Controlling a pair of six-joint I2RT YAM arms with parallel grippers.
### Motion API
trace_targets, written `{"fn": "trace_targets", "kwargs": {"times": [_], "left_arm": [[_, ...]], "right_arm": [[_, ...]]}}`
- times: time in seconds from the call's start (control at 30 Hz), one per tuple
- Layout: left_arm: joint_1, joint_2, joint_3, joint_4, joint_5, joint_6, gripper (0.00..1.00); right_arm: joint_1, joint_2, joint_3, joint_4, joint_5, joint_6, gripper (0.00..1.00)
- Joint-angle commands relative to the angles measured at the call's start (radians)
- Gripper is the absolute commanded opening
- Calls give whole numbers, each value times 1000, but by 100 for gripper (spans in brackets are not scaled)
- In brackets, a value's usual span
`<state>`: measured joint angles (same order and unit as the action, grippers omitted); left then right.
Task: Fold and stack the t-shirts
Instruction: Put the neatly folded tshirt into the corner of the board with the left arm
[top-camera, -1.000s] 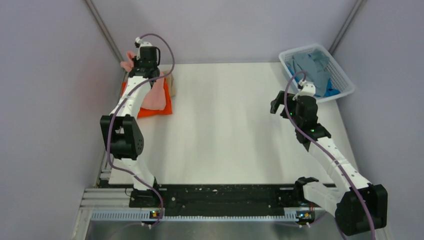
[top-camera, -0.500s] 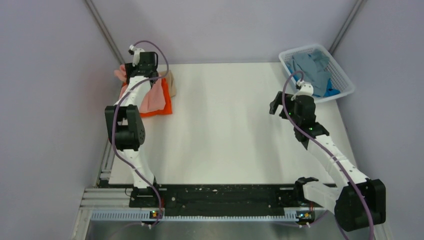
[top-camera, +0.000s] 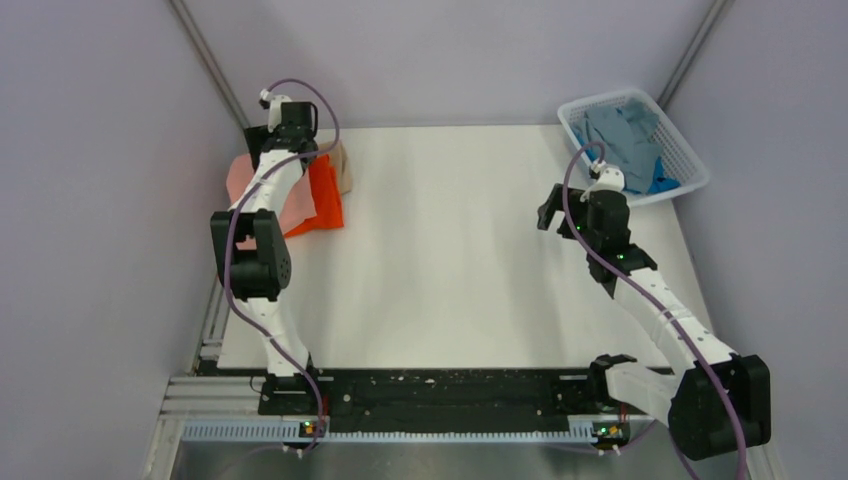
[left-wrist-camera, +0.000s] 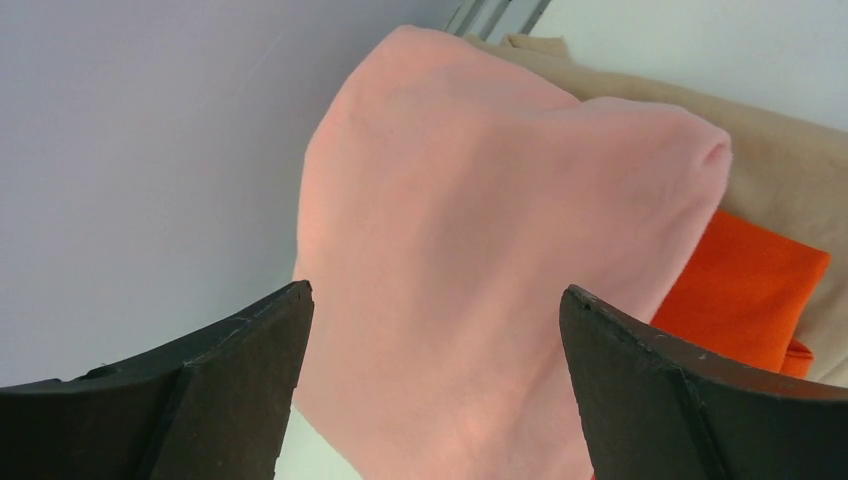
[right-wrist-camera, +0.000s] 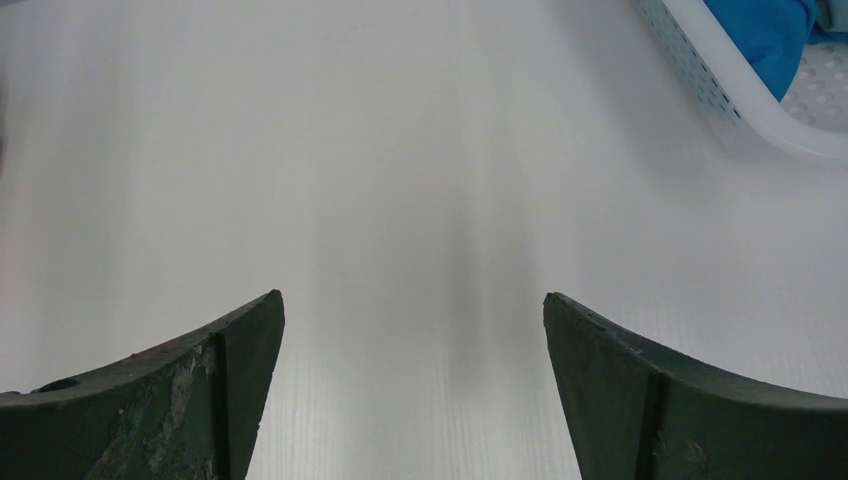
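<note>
**Top view:** salmon pink t-shirt (top-camera: 238, 178), bright orange t-shirt (top-camera: 325, 195) and tan t-shirt (top-camera: 343, 165) piled at 10 o'clock on the tabletop (top-camera: 450, 250); grey t-shirt (top-camera: 615, 130) and blue t-shirt (top-camera: 662, 183) in the basket (top-camera: 686, 150) at 2 o'clock

**Left wrist view:** left pincer (left-wrist-camera: 435, 292) wide, empty, above the salmon pink t-shirt

**Right wrist view:** right pincer (right-wrist-camera: 412, 297) wide, empty, over the tabletop; basket at 1 o'clock

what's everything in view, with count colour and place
pink t-shirt: 1, salmon pink, top of pile, far left
orange t-shirt: 1, bright orange, under the pink
tan t-shirt: 1, tan, bottom of pile
grey t-shirt: 1, grey, in basket
blue t-shirt: 1, blue, in basket
basket: 1, white mesh, far right
table: 1, white, under everything
left gripper: 1, black, open over pink t-shirt
right gripper: 1, black, open over table
</note>
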<state>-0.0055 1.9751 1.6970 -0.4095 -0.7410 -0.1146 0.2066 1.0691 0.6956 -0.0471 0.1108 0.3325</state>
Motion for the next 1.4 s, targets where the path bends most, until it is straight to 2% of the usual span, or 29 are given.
{"fn": "trace_targets", "kwargs": {"times": [0.0,0.17,0.33,0.43,0.53,0.7,1.1,1.23,1.37], "left_arm": [[-1,-32,34,-12,65,-53,98],[-1,-164,-34,-5,233,-116,99],[-4,-378,-215,191,443,-134,99],[-4,-452,-292,294,472,-140,99],[-4,-431,-278,256,431,-110,99],[-4,-310,-225,178,352,-69,99],[-4,-179,-180,108,355,-13,99],[-4,-146,-165,35,318,7,94],[-4,-135,-181,9,294,16,93]], "right_arm": [[0,-8,47,11,-5,-11,99],[-1,-4,47,13,-12,-9,99],[-1,3,47,14,-22,-7,99],[0,-4,44,13,-19,-6,99],[0,-7,38,18,-18,-6,99],[-1,-3,41,20,-20,-6,99],[0,7,41,19,-15,-7,99],[0,6,41,18,-13,-7,99],[-1,6,41,16,-18,-7,99]]}}
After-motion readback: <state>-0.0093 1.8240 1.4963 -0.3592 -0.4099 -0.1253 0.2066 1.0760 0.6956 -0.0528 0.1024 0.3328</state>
